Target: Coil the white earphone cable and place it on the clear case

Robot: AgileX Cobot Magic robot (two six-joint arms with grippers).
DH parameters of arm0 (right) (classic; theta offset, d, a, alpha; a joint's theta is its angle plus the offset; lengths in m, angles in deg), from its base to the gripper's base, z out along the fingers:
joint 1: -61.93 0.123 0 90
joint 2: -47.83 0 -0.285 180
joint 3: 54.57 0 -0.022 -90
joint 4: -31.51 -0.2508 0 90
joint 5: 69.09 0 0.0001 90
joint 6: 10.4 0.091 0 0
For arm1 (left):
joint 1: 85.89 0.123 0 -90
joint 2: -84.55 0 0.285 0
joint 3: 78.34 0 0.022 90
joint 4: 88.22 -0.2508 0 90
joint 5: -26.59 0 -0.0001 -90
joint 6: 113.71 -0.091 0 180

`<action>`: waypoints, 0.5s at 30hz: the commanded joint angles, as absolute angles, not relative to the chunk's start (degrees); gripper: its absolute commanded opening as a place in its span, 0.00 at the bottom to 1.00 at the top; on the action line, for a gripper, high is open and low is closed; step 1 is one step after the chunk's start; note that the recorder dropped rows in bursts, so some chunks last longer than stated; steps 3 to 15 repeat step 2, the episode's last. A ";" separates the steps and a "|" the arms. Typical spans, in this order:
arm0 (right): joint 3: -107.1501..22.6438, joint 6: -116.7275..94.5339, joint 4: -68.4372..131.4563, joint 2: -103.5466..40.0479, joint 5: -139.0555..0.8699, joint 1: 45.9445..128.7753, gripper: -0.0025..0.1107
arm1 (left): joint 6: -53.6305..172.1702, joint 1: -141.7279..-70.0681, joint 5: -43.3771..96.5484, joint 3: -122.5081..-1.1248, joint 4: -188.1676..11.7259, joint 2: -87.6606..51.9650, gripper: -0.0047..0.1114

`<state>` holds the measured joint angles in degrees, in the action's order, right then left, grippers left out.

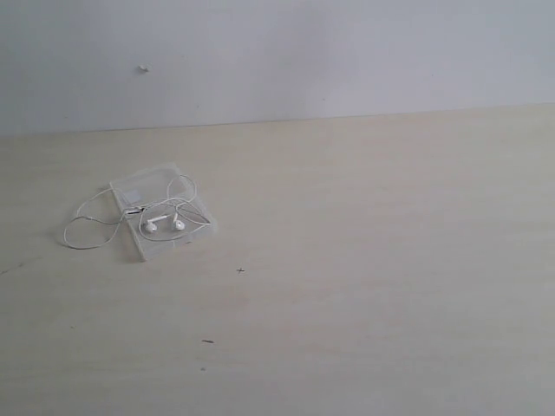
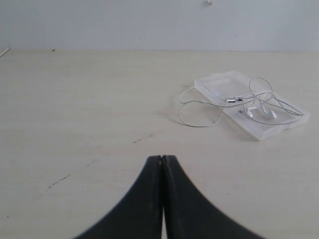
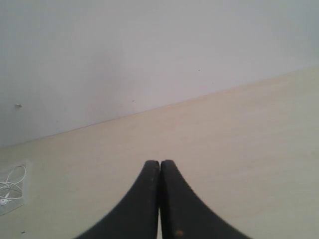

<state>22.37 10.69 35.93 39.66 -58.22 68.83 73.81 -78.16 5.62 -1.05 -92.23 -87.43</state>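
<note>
Left fingers (image 2: 152, 172): noted pressed together, dark tips met along a thin seam. Pale table (image 2: 75, 114) is seen beneath and ahead of them, and a few dark specks (image 2: 137, 141) are marked just beyond the tips.

Farther ahead of the left fingers and off to one side, well apart from them, the clear case (image 2: 219, 82) is found lying flat on the table. The white earphone cable (image 2: 234, 100) is draped loosely over it, not neatly coiled. Both earbuds (image 2: 255, 112) are rested side by side on the case. One wide loop (image 2: 199, 125) is spilled off the case edge onto the table, on the side nearer the fingers.

Right fingers (image 3: 152, 174): likewise closed tip to tip. From these the case (image 3: 12, 205) and cable (image 3: 11, 186) are seen far off to the side, well apart.

Neither pair of fingers is caught in the exterior view; there only the case (image 1: 139, 186) and cable (image 1: 153, 225) are recorded on the table.

Farthest off, a plain pale wall (image 2: 149, 25) is met by the table's far edge.
</note>
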 commanded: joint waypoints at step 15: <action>22.64 10.58 36.12 40.05 -58.26 68.50 0.03 | 73.88 -77.97 6.23 -1.12 -92.31 -87.66 0.04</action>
